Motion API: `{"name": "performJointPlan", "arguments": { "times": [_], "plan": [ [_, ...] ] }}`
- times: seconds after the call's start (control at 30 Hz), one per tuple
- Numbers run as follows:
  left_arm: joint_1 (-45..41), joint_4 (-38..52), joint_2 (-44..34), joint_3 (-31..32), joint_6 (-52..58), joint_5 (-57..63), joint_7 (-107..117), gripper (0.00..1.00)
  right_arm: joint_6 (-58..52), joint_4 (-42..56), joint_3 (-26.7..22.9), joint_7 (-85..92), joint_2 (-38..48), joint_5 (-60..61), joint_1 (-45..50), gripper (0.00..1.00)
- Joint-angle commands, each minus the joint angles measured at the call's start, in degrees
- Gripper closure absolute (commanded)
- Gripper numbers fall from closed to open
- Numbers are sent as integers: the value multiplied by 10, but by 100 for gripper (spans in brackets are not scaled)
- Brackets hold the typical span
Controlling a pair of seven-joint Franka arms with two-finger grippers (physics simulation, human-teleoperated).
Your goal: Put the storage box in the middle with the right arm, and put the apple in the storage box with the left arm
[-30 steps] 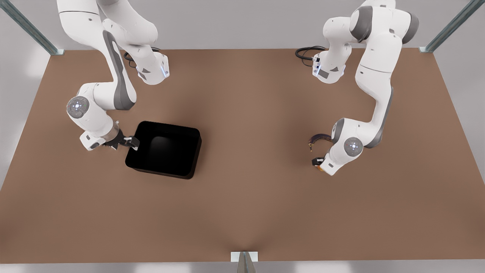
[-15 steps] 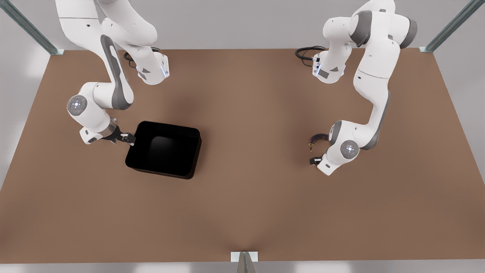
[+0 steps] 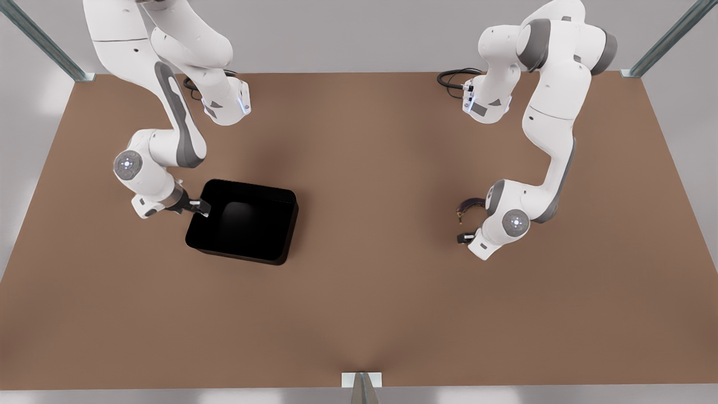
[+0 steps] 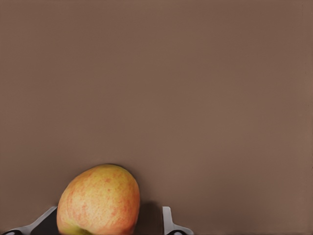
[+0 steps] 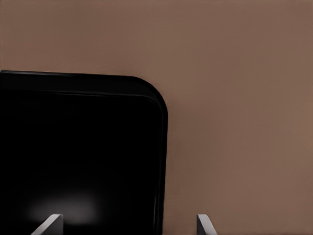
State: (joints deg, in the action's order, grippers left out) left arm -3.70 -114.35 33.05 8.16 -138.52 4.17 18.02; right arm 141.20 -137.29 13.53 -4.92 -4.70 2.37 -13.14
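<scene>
right gripper point(image 3: 197, 209): fingers spread wide astride the wall of the storage box point(image 3: 242, 221), front view's left | left gripper point(image 4: 110, 230): fingers apart on both sides of the apple point(image 4: 99, 200), contact unclear, tips cut off | apple on table point(image 3: 359, 314), hidden under the wrist in front view

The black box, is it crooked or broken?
Not broken. The storage box sits upright, slightly turned on the table. The right end effector straddles its wall; the left end effector is open around the apple.
</scene>
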Motion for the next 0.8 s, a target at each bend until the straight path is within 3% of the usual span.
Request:
{"name": "performJointPlan", "arguments": {
  "times": [0.0, 0.33, 0.37, 0.4, 0.43, 0.63, 0.67, 0.7, 0.77],
  "plan": [
    [0, 0, 0, 0, 0, -3, 0, 0, 2, 0, 0, 0, -4, 0, 2, 0],
    [3, 1, 0, 2, 0, -3, -1, 0, 23, 3, 1, 0, -58, -4, 0, 0],
    [4, 1, 0, 2, 0, -3, -1, 0, 23, 3, 1, 0, -58, -4, -1, 27],
    [4, 1, 0, 2, 0, -3, -1, 0, 27, 2, 1, 0, -58, -4, -1, 72],
    [5, 2, -1, 2, 1, -3, -1, 0, 27, 2, 1, 0, -58, -4, -6, 79],
    [7, 3, -1, 2, 1, -3, -1, 0, 27, 2, 1, 4, -61, -5, -7, 79],
    [7, 3, -1, 2, 1, -3, -1, 0, 27, 2, 1, 15, -68, -6, -7, 64],
    [7, 3, -1, 3, 1, -3, -1, 0, 27, 2, 1, 15, -69, -6, -7, 0],
    [7, 3, -1, 2, 1, -3, -1, 0, 29, 2, 1, 15, -70, -6, -7, 0]
  ]
}}
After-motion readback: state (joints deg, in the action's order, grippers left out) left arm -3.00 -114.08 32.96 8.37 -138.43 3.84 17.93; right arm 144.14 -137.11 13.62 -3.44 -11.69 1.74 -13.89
